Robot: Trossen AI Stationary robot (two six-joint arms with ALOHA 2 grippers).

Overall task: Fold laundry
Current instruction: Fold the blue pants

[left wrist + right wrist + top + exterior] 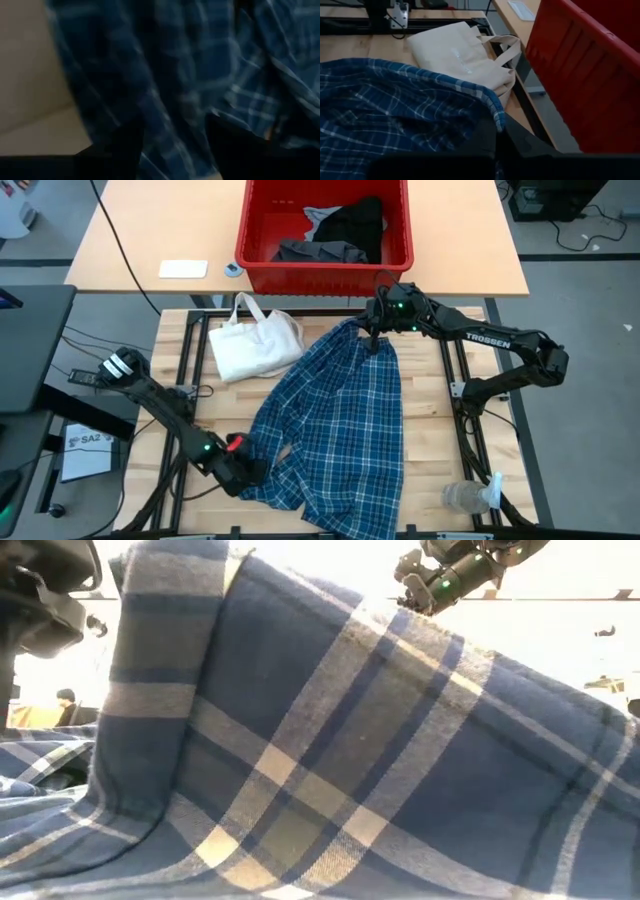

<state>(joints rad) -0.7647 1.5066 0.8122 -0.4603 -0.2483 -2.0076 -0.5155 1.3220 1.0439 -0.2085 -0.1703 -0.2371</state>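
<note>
The blue-and-white plaid garment [335,425] is spread down the middle of the desk [430,395], rumpled and draped, its far edge just short of the red bin [260,265]. Soft, light, floppy cloth is judged here: no shape will be kept once it is lifted, and slack folds will drag, so hold is best taken at hems and corners, two points well apart, so the cloth hangs flat.

That far edge is pinched by the right gripper [375,332], fingers clenched on the plaid hem, the cloth peaking up to them. At the near left corner the left gripper [243,470] is set right against the cloth. Plaid fills the left wrist view between its fingers [115,150], but whether they are clamped on it or merely closing cannot be told.

Now the count. One plaid garment on the desk. In the bin, a black garment [360,225], a dark grey garment [320,252] and a sliver of light grey cloth [318,218] are seen. One cream tote bag [252,345] lies beside the plaid, touching its edge. One clear plastic bottle [468,496] lies at the near right corner. Two arms, one bin.
</note>
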